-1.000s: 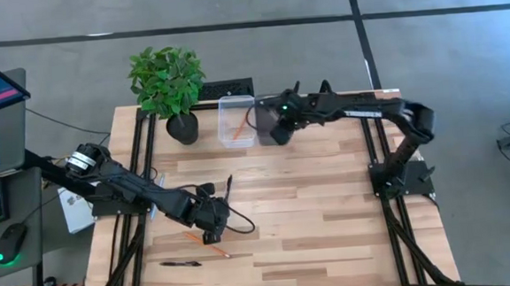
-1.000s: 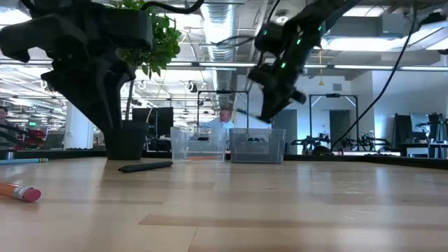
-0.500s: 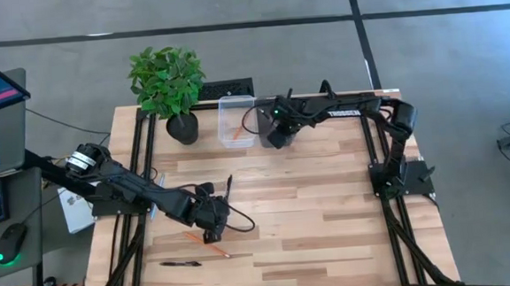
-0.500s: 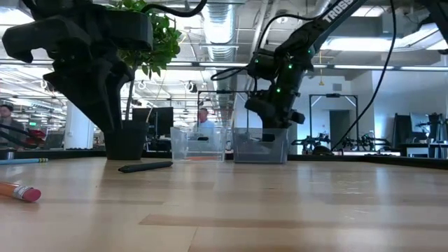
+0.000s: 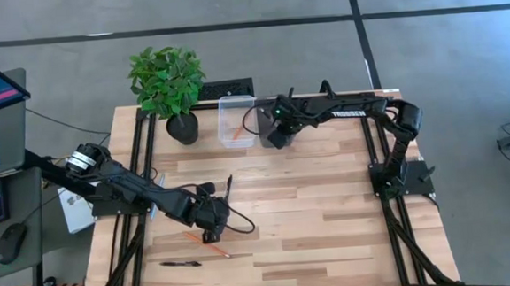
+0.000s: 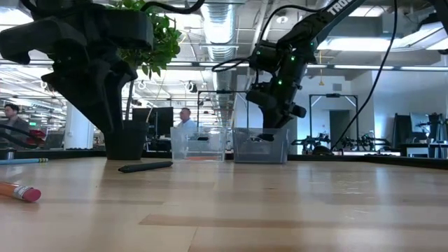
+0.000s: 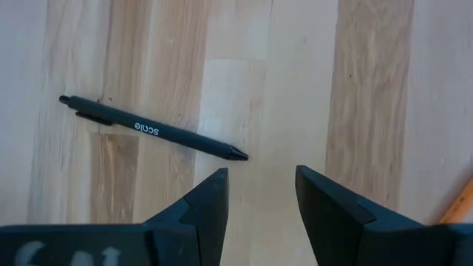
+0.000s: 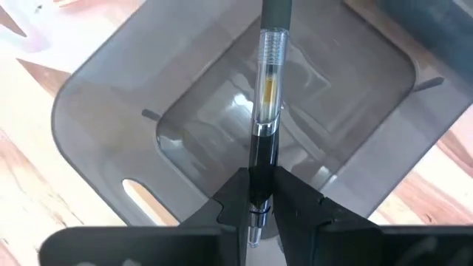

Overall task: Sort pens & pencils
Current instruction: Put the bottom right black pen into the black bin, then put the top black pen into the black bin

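Nearest the front edge of the pale, plank-grained wooden table [image 5: 332, 236], a slim black pen [image 5: 181, 264] lies flat, and just behind it an orange pencil [image 5: 206, 243] with a pink eraser end lies slanted, partly under the left arm. The left gripper [image 7: 260, 193] hovers low over this patch with its two dark, wedge-shaped fingers [image 7: 211, 199] parted and nothing between them; its wrist view shows the matte black pen, printed with small white lettering, resting on the boards just ahead of the fingertips, and an orange sliver of pencil at the frame's edge.

Farther back, the right arm reaches across to the far side, where the right gripper [image 8: 260, 193] hangs over a smoky grey translucent bin [image 8: 133, 103] with rounded corners and a glossy floor. Its fingers are pinched tight on another pen [image 8: 266, 111], which has a dark lower barrel, a clear ribbed section and a yellowish core, and which stands roughly upright above the bin's opening.

Just beside that bin sits a clear plastic bin [image 5: 235, 120] holding one orange pencil. At the far left corner stands a leafy green plant [image 5: 167, 77] in a dark round pot
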Available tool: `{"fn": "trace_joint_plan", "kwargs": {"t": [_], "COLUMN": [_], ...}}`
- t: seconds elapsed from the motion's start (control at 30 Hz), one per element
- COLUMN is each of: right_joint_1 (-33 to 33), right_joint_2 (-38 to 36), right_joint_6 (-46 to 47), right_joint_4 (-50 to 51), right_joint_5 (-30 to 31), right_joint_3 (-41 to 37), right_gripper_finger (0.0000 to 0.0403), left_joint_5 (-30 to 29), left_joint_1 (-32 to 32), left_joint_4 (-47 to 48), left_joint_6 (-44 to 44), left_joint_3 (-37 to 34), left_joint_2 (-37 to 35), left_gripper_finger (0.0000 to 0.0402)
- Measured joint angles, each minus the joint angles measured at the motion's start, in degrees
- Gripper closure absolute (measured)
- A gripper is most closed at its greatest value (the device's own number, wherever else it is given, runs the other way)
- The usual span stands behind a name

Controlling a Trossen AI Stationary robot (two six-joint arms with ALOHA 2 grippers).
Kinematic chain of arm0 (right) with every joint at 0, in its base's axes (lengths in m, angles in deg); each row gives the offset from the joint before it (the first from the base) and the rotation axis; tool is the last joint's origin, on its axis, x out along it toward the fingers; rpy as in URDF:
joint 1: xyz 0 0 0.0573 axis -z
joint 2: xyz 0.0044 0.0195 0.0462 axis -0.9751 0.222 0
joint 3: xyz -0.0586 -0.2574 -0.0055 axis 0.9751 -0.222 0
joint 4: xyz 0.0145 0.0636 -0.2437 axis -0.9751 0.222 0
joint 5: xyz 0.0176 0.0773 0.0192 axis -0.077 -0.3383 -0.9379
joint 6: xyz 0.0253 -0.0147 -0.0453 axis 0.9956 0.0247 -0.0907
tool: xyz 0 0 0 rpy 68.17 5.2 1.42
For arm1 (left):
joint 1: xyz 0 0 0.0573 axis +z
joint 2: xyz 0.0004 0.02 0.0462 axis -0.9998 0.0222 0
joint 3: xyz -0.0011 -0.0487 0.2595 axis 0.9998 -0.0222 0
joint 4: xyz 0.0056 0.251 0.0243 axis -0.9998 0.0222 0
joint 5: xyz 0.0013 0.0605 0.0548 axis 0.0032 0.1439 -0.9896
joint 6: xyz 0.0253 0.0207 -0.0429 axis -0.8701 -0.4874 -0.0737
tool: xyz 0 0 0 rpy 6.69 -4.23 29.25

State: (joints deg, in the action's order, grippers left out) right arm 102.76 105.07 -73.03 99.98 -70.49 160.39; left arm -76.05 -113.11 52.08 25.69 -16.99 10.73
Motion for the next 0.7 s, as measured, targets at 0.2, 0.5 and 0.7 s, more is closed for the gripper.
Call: {"fn": "trace_joint_plan", "kwargs": {"t": [0.2,0.5,0.7], "right_joint_1": [-0.07,-0.33,-1.22], "right_joint_2": [0.0,0.0,-5.33], "right_joint_6": [0.17,-0.3,-1.73], "right_joint_4": [0.21,0.05,1.82], "right_joint_5": [0.04,0.2,0.2], "right_joint_3": [0.0,0.0,-0.04], "right_gripper_finger": [0.0312,0.0206,0.0168], "left_joint_5": [0.0,0.0,-0.02], "left_joint_1": [0.0,0.0,0.0], "left_joint_4": [-0.52,-0.58,-0.62], "left_joint_6": [0.52,1.36,4.6], "left_joint_3": [0.0,-0.02,-0.02], "left_joint_2": [0.02,0.02,0.0], "left_gripper_finger": [0.0252,0.0252,0.0252]}}
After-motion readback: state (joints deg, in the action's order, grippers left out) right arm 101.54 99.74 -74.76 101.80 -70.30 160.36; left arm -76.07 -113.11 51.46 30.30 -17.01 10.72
